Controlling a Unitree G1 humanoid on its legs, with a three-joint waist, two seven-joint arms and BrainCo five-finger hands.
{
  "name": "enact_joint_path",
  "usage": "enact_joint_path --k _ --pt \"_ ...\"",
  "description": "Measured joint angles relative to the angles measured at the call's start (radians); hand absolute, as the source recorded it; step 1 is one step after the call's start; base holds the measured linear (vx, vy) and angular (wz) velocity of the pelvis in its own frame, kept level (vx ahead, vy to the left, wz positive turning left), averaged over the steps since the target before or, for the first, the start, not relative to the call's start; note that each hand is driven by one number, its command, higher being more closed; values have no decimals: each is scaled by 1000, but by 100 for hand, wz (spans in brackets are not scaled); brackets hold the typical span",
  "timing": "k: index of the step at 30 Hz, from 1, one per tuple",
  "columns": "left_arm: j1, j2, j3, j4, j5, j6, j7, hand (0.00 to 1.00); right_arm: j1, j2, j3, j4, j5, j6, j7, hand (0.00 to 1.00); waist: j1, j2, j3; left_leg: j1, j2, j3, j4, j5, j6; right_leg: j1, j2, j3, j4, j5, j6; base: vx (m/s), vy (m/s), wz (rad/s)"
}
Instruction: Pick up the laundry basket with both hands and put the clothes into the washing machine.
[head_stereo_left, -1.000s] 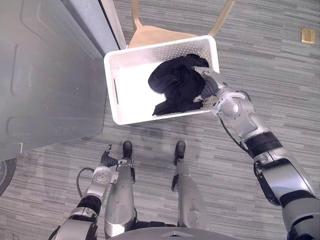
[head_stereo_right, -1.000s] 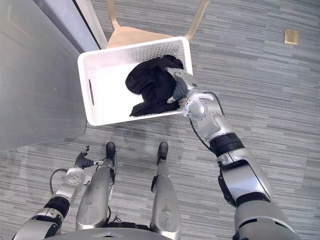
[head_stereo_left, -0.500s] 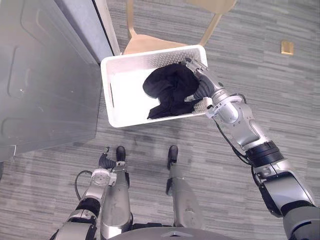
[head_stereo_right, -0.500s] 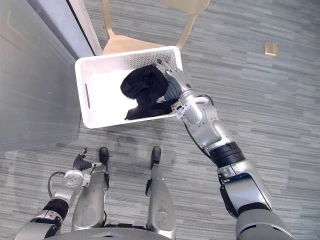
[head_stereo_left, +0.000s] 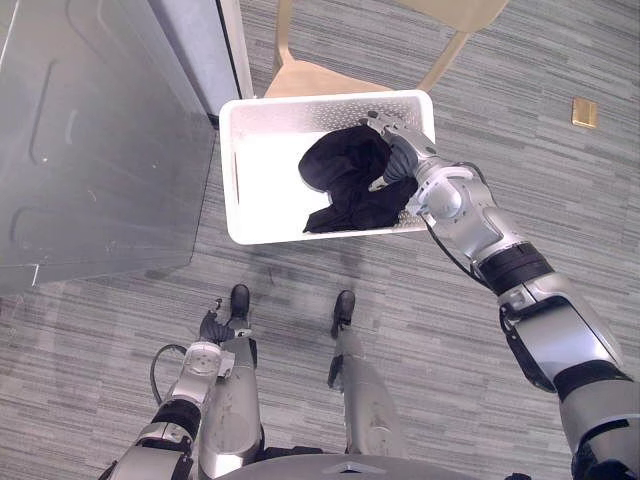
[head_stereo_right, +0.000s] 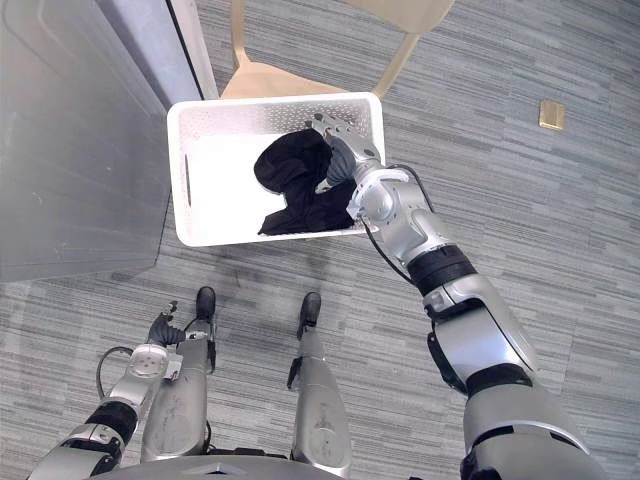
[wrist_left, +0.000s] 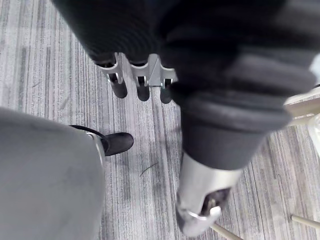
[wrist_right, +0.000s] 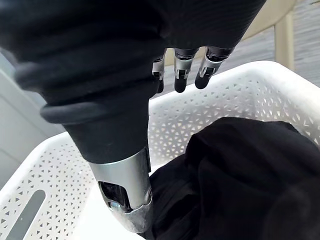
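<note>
Black clothes (head_stereo_left: 345, 185) lie in the white basket (head_stereo_left: 265, 190) just under the right robot hand (head_stereo_left: 398, 150), its fingers relaxed, gripping nothing.

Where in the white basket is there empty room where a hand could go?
The free patch is the basket bottom, bare on the side by its slot handle, toward the washing machine. The other side is crowded: the black clothes are heaped there, with the right hand over them. The left hand hangs beside the left leg.
</note>
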Motion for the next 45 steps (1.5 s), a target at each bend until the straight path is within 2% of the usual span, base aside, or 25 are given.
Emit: enact_joint_path --k 4,8,15,19,22,27,33,39,40,45 --pt "-20 5 -15 -2 -12 -1 6 0 -55 -4 0 87 0 6 -1 0 7 14 8 -51 -1 -10 25 -1 1 -44 -1 -4 22 -1 0 -53 -4 5" --pt "-36 10 -30 -12 -20 -4 18 0 -89 -30 -13 176 0 25 -1 0 13 48 30 -85 -3 -30 23 13 2 -70 -2 -26 34 -1 -1 -28 -4 13" --pt "-36 7 -28 -19 -42 -7 21 0 -113 -42 -76 211 32 41 -29 0 20 58 36 -137 -3 -28 23 23 0 -130 -2 -24 41 2 -4 -1 -1 -1" --pt "-38 3 -25 -52 -58 -18 22 0 -115 -42 -113 223 27 42 -34 0 24 77 51 -164 -3 -34 32 21 2 -148 -3 -29 42 2 -4 0 -3 3" --pt "-39 -16 -17 -81 -60 -23 23 0 -132 -44 -114 226 27 47 -39 0 34 80 52 -222 -1 -31 56 18 3 -210 -4 -27 66 0 -4 -22 5 -1" --pt "-42 -73 -5 -161 -81 -28 26 0 -162 -41 -114 212 29 61 -64 0 38 100 63 -326 9 -42 146 -12 11 -282 -3 -37 109 -9 -1 -48 20 2" --pt "-44 -101 12 -271 -98 -31 55 0 -165 -38 -111 88 30 61 -81 0 36 101 64 -456 22 -56 239 -41 14 -407 -7 -51 216 -50 -4 -38 23 2" --pt "-44 -104 36 -368 -116 -31 70 0 -165 -19 -111 63 -11 55 -97 0 30 101 63 -510 28 -72 289 -56 16 -459 -8 -63 286 -82 -8 2 1 2" --pt "-44 -104 39 -385 -115 -33 76 0 -167 -20 -111 73 -20 55 -97 100 27 101 63 -523 29 -83 301 -61 15 -468 -8 -74 306 -93 -12 9 6 11" --pt "-44 -104 47 -399 -115 -25 85 0 -204 -21 -120 110 -22 52 -97 100 19 98 61 -560 32 -86 322 -67 21 -503 -16 -90 350 -119 -18 17 7 9"
